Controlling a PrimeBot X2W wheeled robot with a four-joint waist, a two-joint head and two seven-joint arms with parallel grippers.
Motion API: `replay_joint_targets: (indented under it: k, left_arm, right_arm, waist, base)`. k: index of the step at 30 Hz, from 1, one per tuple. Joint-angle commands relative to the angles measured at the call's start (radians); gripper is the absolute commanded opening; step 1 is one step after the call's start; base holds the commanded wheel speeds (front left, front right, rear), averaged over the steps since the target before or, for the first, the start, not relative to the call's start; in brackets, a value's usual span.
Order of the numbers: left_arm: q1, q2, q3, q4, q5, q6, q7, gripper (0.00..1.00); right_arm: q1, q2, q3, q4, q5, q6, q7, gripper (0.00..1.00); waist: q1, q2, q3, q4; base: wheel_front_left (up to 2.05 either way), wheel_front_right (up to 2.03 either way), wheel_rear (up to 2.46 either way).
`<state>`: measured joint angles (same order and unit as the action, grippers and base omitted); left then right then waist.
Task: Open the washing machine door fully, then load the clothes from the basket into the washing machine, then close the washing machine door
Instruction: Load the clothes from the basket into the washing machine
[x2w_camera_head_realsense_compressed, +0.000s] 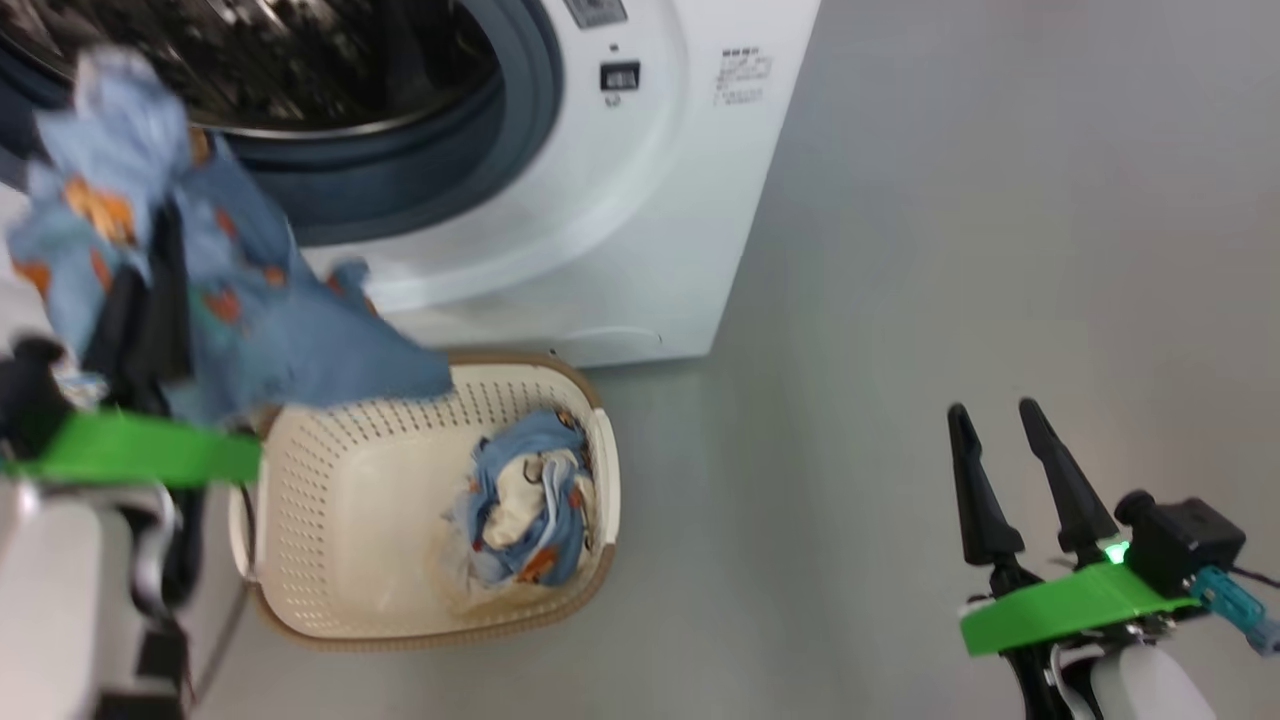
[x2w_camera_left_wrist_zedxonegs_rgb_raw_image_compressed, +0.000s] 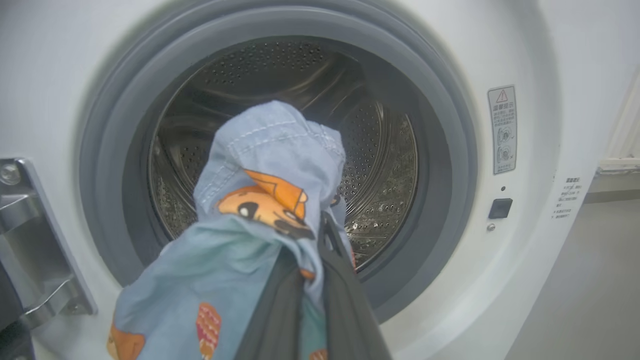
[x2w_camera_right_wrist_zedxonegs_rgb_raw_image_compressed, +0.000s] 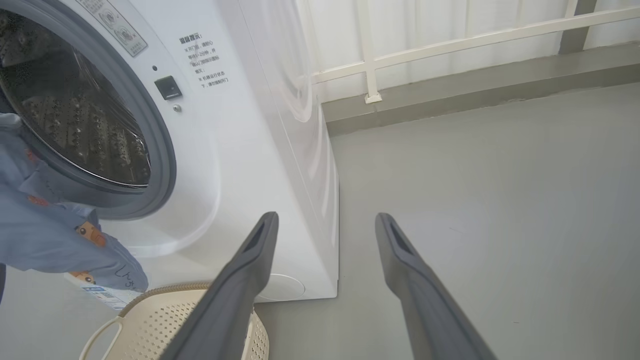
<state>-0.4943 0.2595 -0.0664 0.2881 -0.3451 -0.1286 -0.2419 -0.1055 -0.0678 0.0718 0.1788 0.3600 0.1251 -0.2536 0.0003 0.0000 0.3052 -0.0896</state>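
**A:** What is closest to the camera?

**B:** At the lower left of the head view, the robot's left gripper, two long dark fingers above a bright green band. It is closed tight on a light blue garment printed with orange-brown cartoon figures. The cloth drapes over the fingers and hangs down on both sides.

**A:** Where is the garment relative to the machine?

**B:** It is raised in front of the big white front-loading washing machine. In the left wrist view the garment sits level with the uncovered mouth. Behind it are the perforated steel drum and the grey-blue rubber ring. Whether the cloth touches the ring cannot be told.

**A:** And the basket?

**B:** A small cream-white perforated plastic basket with a brown woven-look rim stands on the grey floor, just in front of the machine. A trailing corner of the held garment hangs over its far rim. Inside, against the right wall, lies a crumpled bundle of the same blue print with cream-white parts.

**A:** The other arm?

**B:** The right gripper hovers at the lower right over bare floor, well apart from the basket. Its fingers are spread wide and hold nothing.
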Motion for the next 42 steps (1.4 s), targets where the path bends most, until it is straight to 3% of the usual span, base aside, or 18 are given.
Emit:
replay_joint_targets:
  k: [1,19,29,37,42]
  left_arm:
    - [-0.070,0.052,0.025,0.003,-0.008,-0.002,0.003,0.00]
    - [-0.652,0.150,-0.146,0.527,-0.013,-0.002,0.017,0.00]
    - [-0.862,0.179,-0.225,0.775,-0.023,-0.002,0.015,0.00]
    - [-0.964,0.219,-0.253,0.863,-0.005,0.005,-0.010,0.00]
    - [-1.006,0.227,-0.214,0.751,-0.002,0.032,-0.019,0.00]
  right_arm:
    - [-0.033,-0.001,0.031,-0.025,-0.005,0.006,-0.008,1.00]
    - [-0.154,0.017,0.084,-0.042,0.047,0.006,-0.008,1.00]
    - [-0.195,0.017,0.144,-0.046,0.098,0.006,-0.008,1.00]
    - [-0.190,0.017,0.152,-0.050,0.106,0.006,-0.008,1.00]
    - [-0.192,0.017,0.148,-0.054,0.106,0.006,-0.008,1.00]
  waist:
    - [-0.0003,0.0000,0.065,-0.031]
    - [-0.0003,0.0000,0.279,-0.117]
    - [-0.0003,0.0000,0.346,-0.168]
    - [-0.0003,0.0000,0.367,-0.196]
    - [-0.0003,0.0000,0.381,-0.193]
  base:
    - [0.00,0.00,0.00]
    - [0.00,0.00,0.00]
    - [0.00,0.00,0.00]
    - [0.00,0.00,0.00]
    - [0.00,0.00,0.00]
